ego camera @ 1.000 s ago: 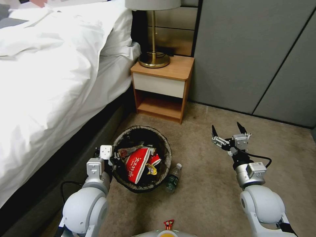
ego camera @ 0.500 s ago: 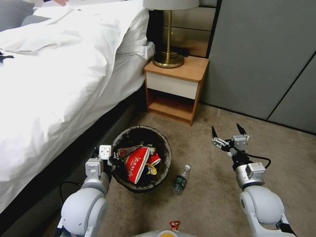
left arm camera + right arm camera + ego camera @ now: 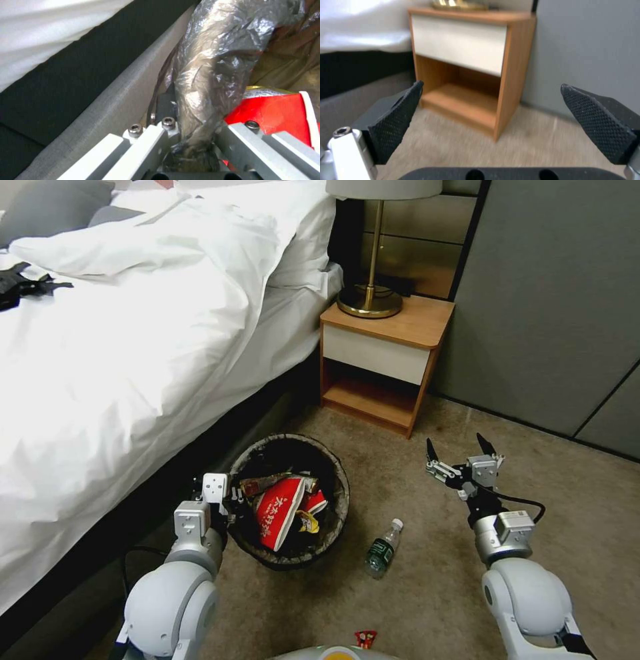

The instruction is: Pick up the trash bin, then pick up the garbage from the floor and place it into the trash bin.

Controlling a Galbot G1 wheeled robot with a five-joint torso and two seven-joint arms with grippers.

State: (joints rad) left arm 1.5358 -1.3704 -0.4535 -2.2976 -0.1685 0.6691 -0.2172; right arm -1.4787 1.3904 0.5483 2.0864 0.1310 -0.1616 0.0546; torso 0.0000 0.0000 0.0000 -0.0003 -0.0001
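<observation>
while the left gripper (image 3: 230, 505) clamps the rim of the trash bin (image 3: 337, 493) at its nine o'clock edge, the right gripper (image 3: 460, 455) hangs spread and empty. a plastic bottle (image 3: 383, 549) lies on the carpet (image 3: 427, 587) toward the right gripper's seven o'clock, nearer that arm, its cap pointing to one o'clock.

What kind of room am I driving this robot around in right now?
Most likely a bedroom, perhaps a hotel room: a bed with white bedding, a wooden nightstand beside it with a brass lamp, and carpet.
</observation>
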